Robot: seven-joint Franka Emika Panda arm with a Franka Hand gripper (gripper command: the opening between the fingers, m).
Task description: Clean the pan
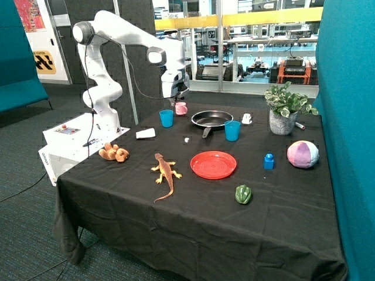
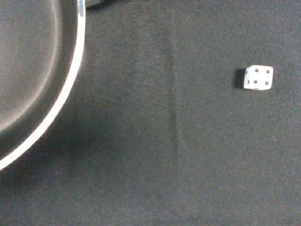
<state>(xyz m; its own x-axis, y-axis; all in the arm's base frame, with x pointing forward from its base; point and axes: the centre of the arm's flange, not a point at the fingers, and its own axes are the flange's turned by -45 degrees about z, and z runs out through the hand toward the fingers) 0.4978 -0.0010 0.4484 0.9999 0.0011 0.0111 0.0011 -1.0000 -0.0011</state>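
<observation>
The black frying pan (image 1: 212, 119) sits at the back middle of the black table, its short handle pointing toward the red plate. It looks empty. In the wrist view part of its dark inside and pale rim (image 2: 28, 70) shows at one side. My gripper (image 1: 174, 91) hangs well above the table, over the cloth between the pink cup (image 1: 181, 108) and the pan. It touches nothing. A small white die (image 2: 258, 77) lies on the cloth beside the pan, also in the outside view (image 1: 186, 140).
Around the pan stand two blue cups (image 1: 166, 118) (image 1: 232, 130), a small white cup (image 1: 246, 119) and a potted plant (image 1: 284, 111). Nearer the front lie a red plate (image 1: 213, 164), a toy lizard (image 1: 166, 172), a plush toy (image 1: 113, 153), a white card (image 1: 146, 134), a blue block (image 1: 269, 161), a ball (image 1: 303, 154) and a green pepper (image 1: 243, 194).
</observation>
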